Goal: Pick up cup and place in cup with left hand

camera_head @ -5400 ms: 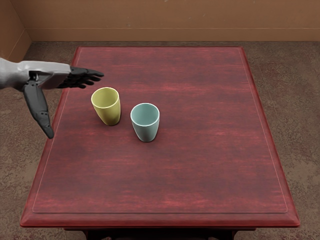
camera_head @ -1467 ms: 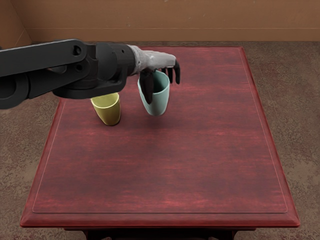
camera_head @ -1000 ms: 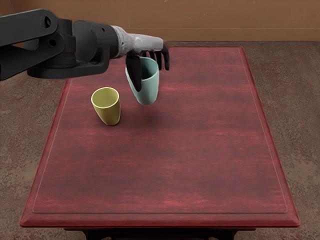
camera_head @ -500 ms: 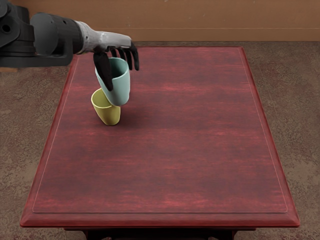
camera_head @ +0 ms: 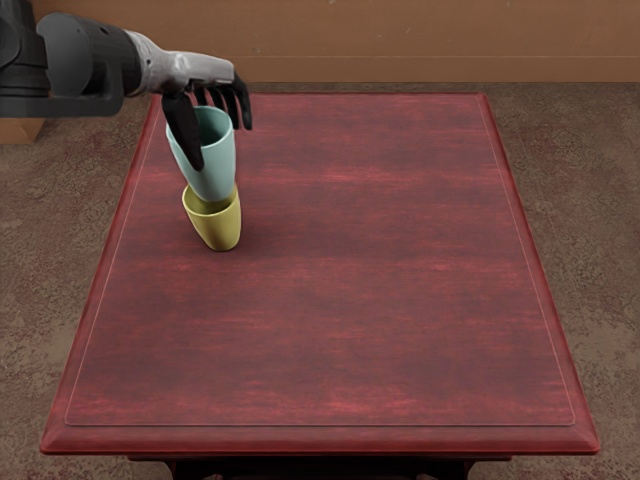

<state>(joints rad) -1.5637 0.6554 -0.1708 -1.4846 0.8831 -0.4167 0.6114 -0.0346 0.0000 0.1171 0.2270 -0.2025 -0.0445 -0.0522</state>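
Observation:
My left hand [camera_head: 212, 128] comes in at the upper left and is shut on the light blue cup [camera_head: 213, 170], thumb on its near side and fingers at its far rim. The blue cup tilts slightly, and its bottom overlaps the mouth of the yellow-green cup [camera_head: 218, 228], which stands upright on the table. Whether the blue cup's base is just above that mouth or a little inside it, I cannot tell. Part of the yellow cup's rim is hidden behind the blue cup.
The red wooden table [camera_head: 350, 290] extends to the right of and in front of the cups. Its left edge runs close beside the yellow cup. A brown wall stands behind the table.
Since the earliest frame my left hand has taken hold of the blue cup and lifted it. It has then carried it leftward, over the yellow cup. The yellow cup has stayed put.

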